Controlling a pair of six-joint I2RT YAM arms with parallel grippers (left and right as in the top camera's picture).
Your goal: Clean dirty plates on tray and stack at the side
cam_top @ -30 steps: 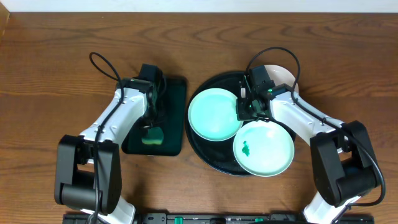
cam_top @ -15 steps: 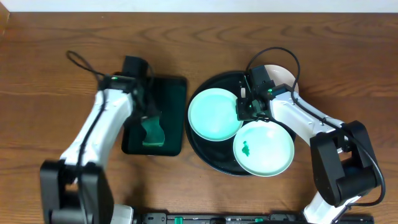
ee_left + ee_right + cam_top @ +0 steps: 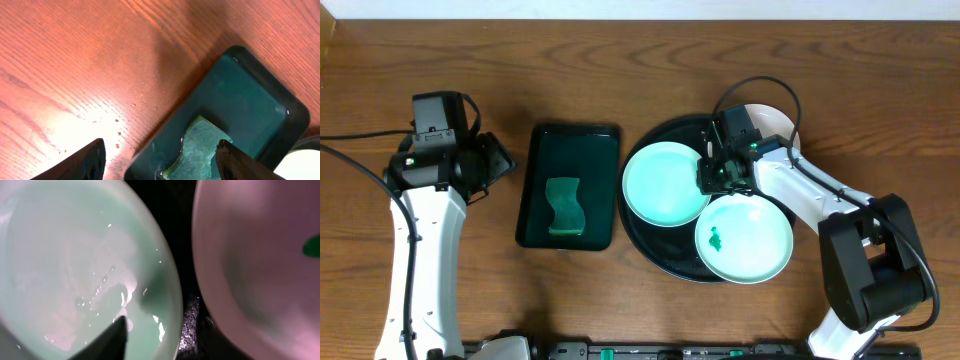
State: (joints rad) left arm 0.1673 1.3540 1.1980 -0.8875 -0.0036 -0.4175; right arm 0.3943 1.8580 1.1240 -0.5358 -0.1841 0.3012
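- The table (image 3: 640,60) I look down on is brown wood with long grain lines and a soft shine.
- The black tray (image 3: 650,248) is big, round and glossy, with a raised rim. It sits right of the tabletop's middle.
- Two plates lie in it, close side by side. Both are small, round, shallow and smooth.
- The mint plate (image 3: 665,182) fills the left part of the black tray. It is pale green and has wet drops on it. I see no spot on it.
- The smeared plate (image 3: 755,250) is pale green too. It has a small dark green smear (image 3: 716,238) left of its middle. It lies at the near right of the black tray and hangs out over the rim.
- A white plate (image 3: 778,118) peeks out at the far right edge of the black tray, behind my right arm. I cannot tell if it rests on the tray or on the table.
- The green tray (image 3: 585,160) is a dark, shiny rectangle with round corners, left of the tabletop's middle. One wavy green sponge (image 3: 563,208) lies in its near half.
- My left pincer (image 3: 500,160) is over bare wood just left of the green tray. Its fingers are wide apart and hold nothing.
- My right pincer (image 3: 710,176) is at the mint plate's right rim. I see just one dark finger (image 3: 112,337) over that plate, so I cannot tell if it grips or hangs loose.
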